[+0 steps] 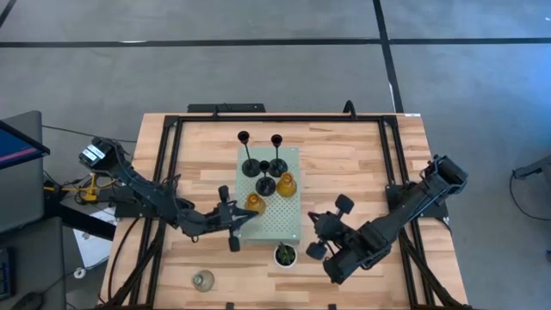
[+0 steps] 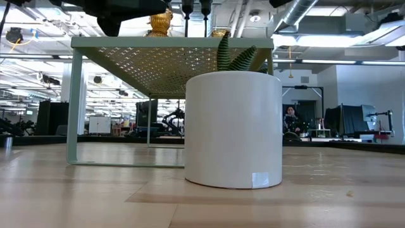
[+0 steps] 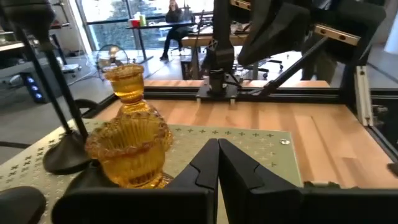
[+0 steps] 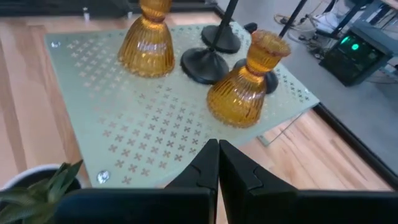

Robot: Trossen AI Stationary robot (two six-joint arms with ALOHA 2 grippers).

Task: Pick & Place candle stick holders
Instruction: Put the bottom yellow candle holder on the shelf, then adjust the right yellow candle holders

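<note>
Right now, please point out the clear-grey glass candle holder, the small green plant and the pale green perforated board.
clear-grey glass candle holder (image 1: 203, 280), high view, its middle.
small green plant (image 1: 285, 253), high view, its leaves.
pale green perforated board (image 1: 277, 219), high view, bare surface.

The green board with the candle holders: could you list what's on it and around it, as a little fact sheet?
board: pale green perforated board, raised on legs
on board: three black holders, two amber glass holders
off board: clear glass holder, near table's front edge
plant: white pot, beside board's front edge
left gripper: shut, at board's left edge
right gripper: shut, right of board
</note>
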